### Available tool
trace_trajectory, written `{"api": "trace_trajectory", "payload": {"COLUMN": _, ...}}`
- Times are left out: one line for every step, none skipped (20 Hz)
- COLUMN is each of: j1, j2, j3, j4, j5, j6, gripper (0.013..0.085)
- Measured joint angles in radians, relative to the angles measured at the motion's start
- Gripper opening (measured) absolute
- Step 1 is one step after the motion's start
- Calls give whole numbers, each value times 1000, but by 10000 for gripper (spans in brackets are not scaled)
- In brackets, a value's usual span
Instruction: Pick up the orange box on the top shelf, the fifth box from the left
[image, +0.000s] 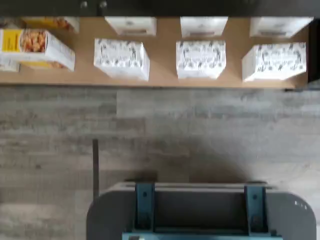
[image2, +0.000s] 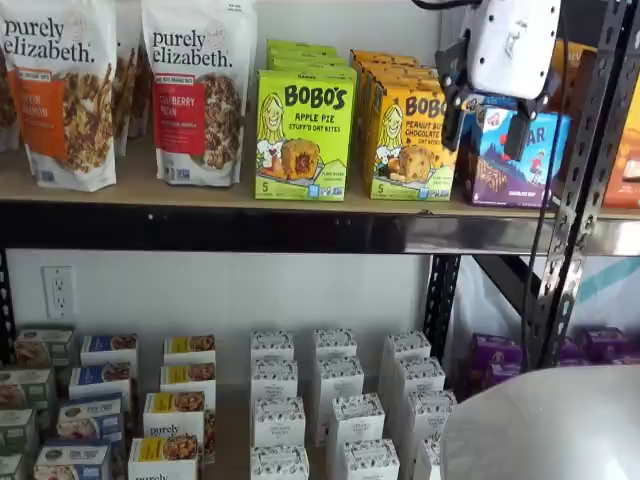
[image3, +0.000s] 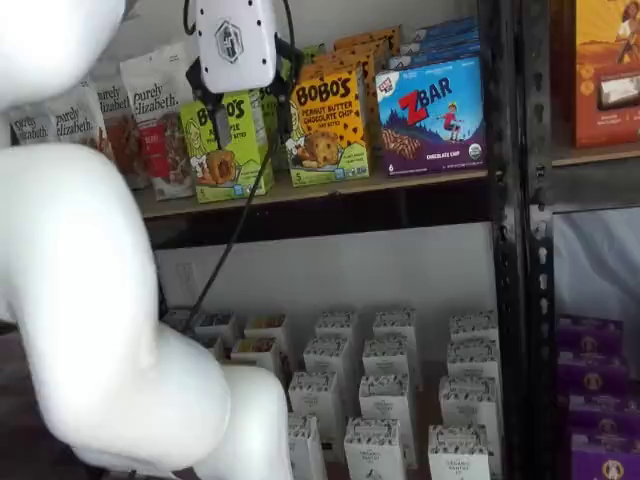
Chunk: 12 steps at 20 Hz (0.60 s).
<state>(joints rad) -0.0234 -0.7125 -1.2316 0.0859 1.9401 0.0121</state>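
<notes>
Grey plank floor (image: 200, 135) (white wall (image2: 250, 290) behind)

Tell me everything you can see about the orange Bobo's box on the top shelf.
The orange box is a yellow-orange cardboard carton printed "Bobo's Peanut Butter Chocolate Chip", with a cartoon girl, an oat-bite picture and a green strip along its bottom. It stands upright at the front of the top shelf, heading a row of identical cartons behind it. The lime-green Apple Pie carton stands on one side, the blue-purple ZBar box on the other. Nothing grips it; the gripper hangs in front of the shelf, jaws apart.
</notes>
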Motion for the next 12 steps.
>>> {"api": "trace_trajectory", "payload": {"j1": 2, "j2": -5, "j3": 7, "j4": -4, "j5": -20, "j6": -1, "gripper": 850}}
{"api": "trace_trajectory", "payload": {"j1": 9, "j2": -9, "j3": 14, "j4": -18, "j5": -45, "j6": 1, "gripper": 850}}
{"api": "trace_trajectory", "payload": {"j1": 17, "j2": -8, "j3": 17, "j4": -31, "j5": -61, "j6": 3, "gripper": 850}}
{"api": "trace_trajectory", "payload": {"j1": 22, "j2": -5, "j3": 18, "j4": -41, "j5": -74, "j6": 5, "gripper": 850}}
{"api": "trace_trajectory", "payload": {"j1": 23, "j2": -1, "j3": 18, "j4": -45, "j5": -83, "j6": 5, "gripper": 850}}
{"api": "trace_trajectory", "payload": {"j1": 21, "j2": 5, "j3": 18, "j4": -46, "j5": -95, "j6": 3, "gripper": 850}}
{"api": "trace_trajectory", "payload": {"j1": 22, "j2": 10, "j3": 18, "j4": -52, "j5": -110, "j6": 2, "gripper": 850}}
{"api": "trace_trajectory", "payload": {"j1": 19, "j2": 14, "j3": 19, "j4": -52, "j5": -128, "j6": -1, "gripper": 850}}
{"api": "trace_trajectory", "payload": {"j1": 14, "j2": 18, "j3": 20, "j4": -49, "j5": -143, "j6": -6, "gripper": 850}}
{"api": "trace_trajectory", "payload": {"j1": 4, "j2": 29, "j3": 17, "j4": -42, "j5": -159, "j6": -14, "gripper": 850}}
{"api": "trace_trajectory", "payload": {"j1": -7, "j2": 42, "j3": 9, "j4": -34, "j5": -163, "j6": -22, "gripper": 850}}
{"api": "trace_trajectory", "payload": {"j1": -17, "j2": 59, "j3": -3, "j4": -26, "j5": -161, "j6": -31, "gripper": 850}}
